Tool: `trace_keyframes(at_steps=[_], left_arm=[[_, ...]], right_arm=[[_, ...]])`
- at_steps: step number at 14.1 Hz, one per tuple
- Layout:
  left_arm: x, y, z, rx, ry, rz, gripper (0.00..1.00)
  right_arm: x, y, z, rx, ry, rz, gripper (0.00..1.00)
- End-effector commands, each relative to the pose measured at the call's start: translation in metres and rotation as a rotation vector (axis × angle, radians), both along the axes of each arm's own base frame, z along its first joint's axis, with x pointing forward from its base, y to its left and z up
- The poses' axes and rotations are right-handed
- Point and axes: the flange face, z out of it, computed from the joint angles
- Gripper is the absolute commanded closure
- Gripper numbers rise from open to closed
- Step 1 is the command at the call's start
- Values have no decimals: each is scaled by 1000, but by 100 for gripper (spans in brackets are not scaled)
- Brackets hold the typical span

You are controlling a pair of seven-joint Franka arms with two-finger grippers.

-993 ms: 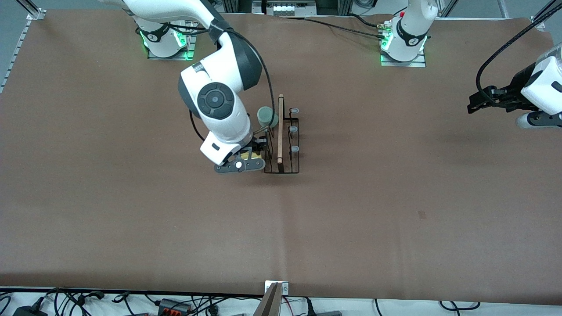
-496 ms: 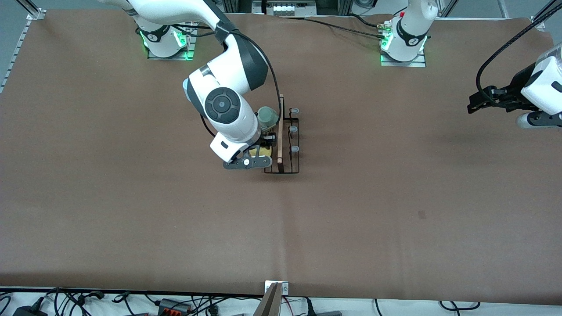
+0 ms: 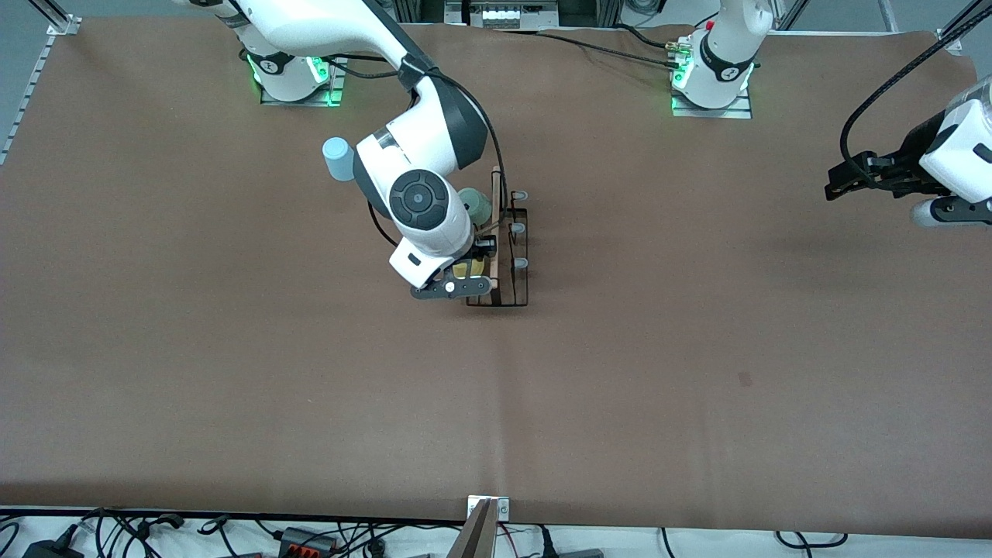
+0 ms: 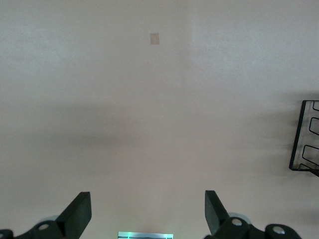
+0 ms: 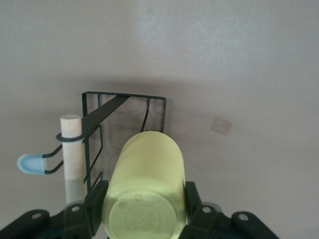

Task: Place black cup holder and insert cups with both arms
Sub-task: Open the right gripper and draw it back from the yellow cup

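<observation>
The black cup holder [image 3: 518,288] stands mid-table with its wooden rod handle [image 3: 495,203] on top. A mint cup [image 3: 473,205] sits on a prong at the holder's end farthest from the front camera, on the side toward the right arm's end, partly hidden by the right arm. My right gripper [image 3: 467,270] is shut on the yellow cup [image 5: 147,184] and holds it mouth-down over the holder [image 5: 124,114], beside the rod [image 5: 71,149]. A light blue cup [image 3: 338,159] stands on the table toward the right arm's end. My left gripper [image 4: 148,214] is open and empty, and waits over the left arm's end of the table [image 3: 841,182].
Three grey-tipped prongs [image 3: 519,229] on the holder's side toward the left arm's end are bare. A small dark patch [image 3: 745,378] marks the table nearer the front camera. Cables [image 3: 310,535] lie along the near edge.
My right arm has moved toward the holder with the yellow cup, now over the holder's base. The light blue cup, earlier hidden by the arm, has come into view. The left arm has not moved.
</observation>
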Motion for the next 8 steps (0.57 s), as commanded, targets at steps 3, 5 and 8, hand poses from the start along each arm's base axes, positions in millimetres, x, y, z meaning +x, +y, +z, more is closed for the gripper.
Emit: trace_keyframes(at_steps=[3, 5, 8], left_arm=[[2, 1, 5, -1, 7, 10, 0], [2, 1, 5, -1, 7, 10, 0], [2, 1, 5, -1, 7, 10, 0]], right_arm=[[-1, 3, -22, -7, 21, -12, 85], [-4, 9, -27, -3, 14, -14, 85], [-6, 16, -30, 8, -3, -15, 85]])
